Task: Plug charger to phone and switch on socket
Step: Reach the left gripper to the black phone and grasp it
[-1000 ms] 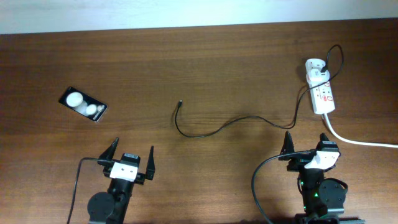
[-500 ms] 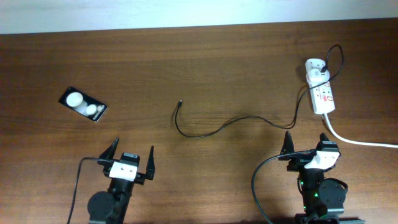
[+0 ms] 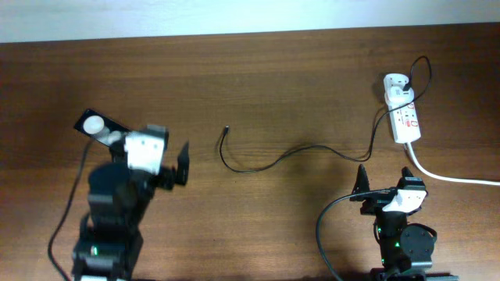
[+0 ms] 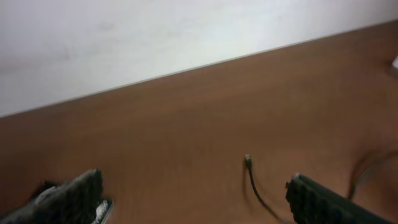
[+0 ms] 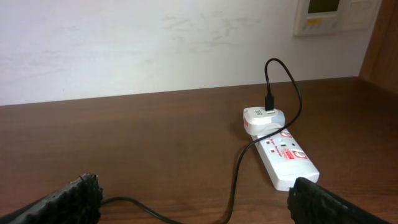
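Observation:
The phone lies at the left of the table, its lower right part hidden under my left arm. My left gripper is open and empty, raised above the table just right of the phone. In the left wrist view, which is blurred, the phone's edge shows beside the left finger of that gripper. The charger's black cable has its plug tip lying free on the table, also seen in the left wrist view. Its white adapter sits in the socket. My right gripper is open near the front edge.
The socket's thick white cord runs off to the right edge. In the right wrist view the socket, the adapter and the cable lie ahead of my open right gripper. A white wall stands behind the table.
My left arm has risen and swung forward to the left, and now covers part of the phone. The right arm, cable and socket have not moved.

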### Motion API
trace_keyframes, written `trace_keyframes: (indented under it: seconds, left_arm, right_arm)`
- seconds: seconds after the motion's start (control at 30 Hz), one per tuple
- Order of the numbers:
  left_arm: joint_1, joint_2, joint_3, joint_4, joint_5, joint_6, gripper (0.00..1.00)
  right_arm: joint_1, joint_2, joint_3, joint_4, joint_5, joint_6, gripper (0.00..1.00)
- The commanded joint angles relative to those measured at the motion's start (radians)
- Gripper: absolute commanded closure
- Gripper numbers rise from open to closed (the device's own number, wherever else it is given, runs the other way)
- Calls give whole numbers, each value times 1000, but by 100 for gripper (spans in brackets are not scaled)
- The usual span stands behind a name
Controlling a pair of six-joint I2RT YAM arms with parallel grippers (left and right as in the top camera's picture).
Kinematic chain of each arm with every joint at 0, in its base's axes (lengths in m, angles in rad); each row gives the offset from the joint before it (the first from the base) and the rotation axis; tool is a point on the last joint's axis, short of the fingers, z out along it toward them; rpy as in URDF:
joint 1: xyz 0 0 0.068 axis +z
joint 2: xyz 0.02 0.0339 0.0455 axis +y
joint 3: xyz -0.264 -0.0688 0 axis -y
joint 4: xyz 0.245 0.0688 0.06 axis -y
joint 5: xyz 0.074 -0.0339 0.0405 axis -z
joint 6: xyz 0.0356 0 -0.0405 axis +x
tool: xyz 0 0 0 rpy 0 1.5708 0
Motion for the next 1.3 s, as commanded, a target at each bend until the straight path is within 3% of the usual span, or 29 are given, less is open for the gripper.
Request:
trace_keyframes:
  seconds: [0.0,0.17,0.3,0.43,0.6,0.67,0.83,1.07,1.27]
  left_arm:
    - [5,231,287,-164,38,-9,1]
    - [5,690,898,-657,46,58,1]
    - [2,897,1209,-939,106,58,1]
    - [0,931,1209,-932,136,54,1]
    - [27,933,1213,-801,85,-193,1]
    - [104,933,1231,-768,80,-279,1]
    - [299,941,1250,-725,79,-359,1]
    - [429,1116,1249,-760,52,-456,1]
    - [444,1265,1242,-842,-88,-547,1]
  right_arm:
    - [7,-9,-9,-4,-2,3,1]
    - [7,-9,-9,-4,-2,3,1]
    - [7,-9,-9,-4,-2,3,1]
    - [7,-9,-9,-4,-2,3,1]
    - [7,-9,-9,-4,-2,3,1]
    - [7,-9,-9,-4,-2,3,1]
    - [7,-9,-9,-4,-2,3,1]
    - [7,-9,-9,-4,-2,3,1]
    - [7,-9,-9,-4,-2,3,1]
